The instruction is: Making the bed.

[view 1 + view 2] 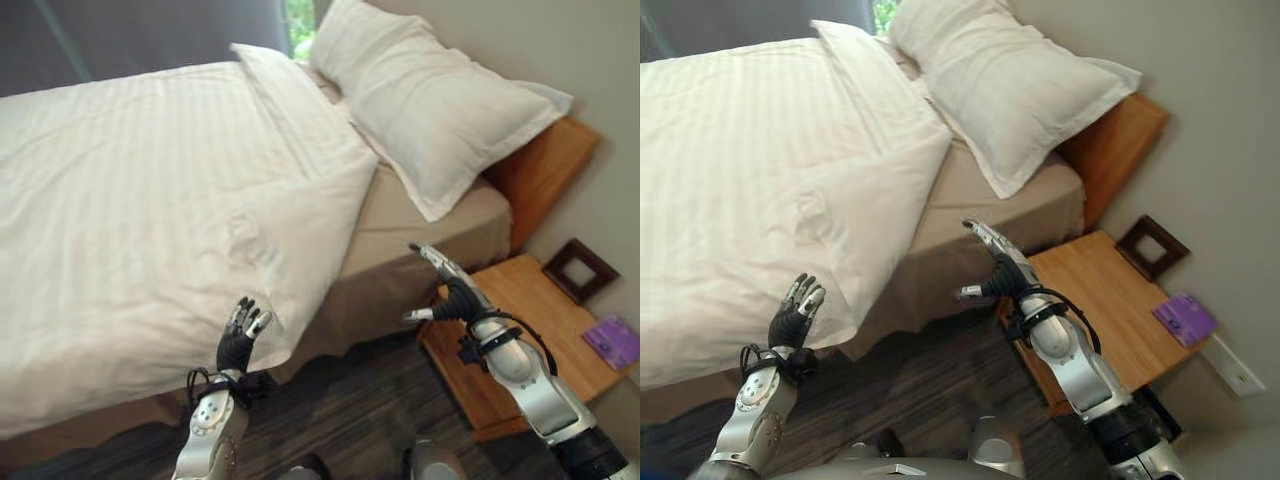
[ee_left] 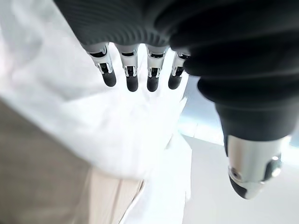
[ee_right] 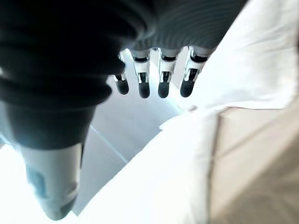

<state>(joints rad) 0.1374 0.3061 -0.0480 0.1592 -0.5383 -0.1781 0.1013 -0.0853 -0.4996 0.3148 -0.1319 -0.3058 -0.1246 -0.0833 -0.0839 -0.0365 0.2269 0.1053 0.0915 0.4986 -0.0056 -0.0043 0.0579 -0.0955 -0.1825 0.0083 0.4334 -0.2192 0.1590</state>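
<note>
Both hands are empty, fingers straight and spread: the left hand [image 1: 240,340] is raised just left of the duvet [image 1: 150,220] corner that droops over the bed [image 1: 420,215] side, the right hand [image 1: 452,290] held off the bed's side toward the nightstand [image 1: 520,310]. My worry is that a grab at that loose corner drags the duvet crooked, or the right arm knocks the nightstand. Pillows [image 1: 420,100] lean at the bed's head. No writing on the purple item [image 1: 612,340] is legible.

head stereo: looks down, shares bed [image 1: 150,200] | wrist cams: close along fingers
</note>
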